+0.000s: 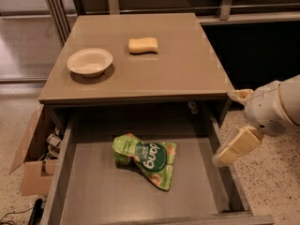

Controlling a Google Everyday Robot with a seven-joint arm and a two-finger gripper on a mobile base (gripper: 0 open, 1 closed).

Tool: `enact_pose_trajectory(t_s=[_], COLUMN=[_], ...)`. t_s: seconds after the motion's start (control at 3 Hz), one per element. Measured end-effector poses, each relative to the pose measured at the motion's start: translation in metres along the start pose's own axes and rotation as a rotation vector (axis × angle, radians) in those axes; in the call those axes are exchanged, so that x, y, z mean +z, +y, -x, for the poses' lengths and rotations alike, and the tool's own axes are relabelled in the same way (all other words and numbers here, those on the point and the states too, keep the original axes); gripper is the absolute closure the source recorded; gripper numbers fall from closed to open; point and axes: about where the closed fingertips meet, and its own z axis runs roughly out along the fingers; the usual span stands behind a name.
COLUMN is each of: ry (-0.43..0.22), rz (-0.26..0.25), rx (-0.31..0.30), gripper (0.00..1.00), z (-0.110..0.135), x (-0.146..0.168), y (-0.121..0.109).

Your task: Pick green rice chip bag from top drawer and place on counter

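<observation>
The green rice chip bag [149, 159] is seen lying flat in the pulled-out top drawer [93, 196]. The gripper [228, 125] is held at the drawer's right side, jaws spread, while a bowl [90, 62] and sponge [143, 45] are set on the bench [187, 69].
</observation>
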Motion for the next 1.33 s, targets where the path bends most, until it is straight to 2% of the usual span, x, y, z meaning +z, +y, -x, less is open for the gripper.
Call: enact_pose_trajectory(t_s=[0.33,0.67,1.0,1.33], ry=[-0.033,-0.094,-0.128,-0.163], rz=[0.011,0.037,0.045,0.097], rx=[0.051,0.140,0.184,0.204], gripper=[0.00,0.00,0.00,0.00], z=[0.004,0.010,0.013,0.024], x=[0.025,0.086,0.120,0.201], y=[0.011,0.022,0.025,0.024])
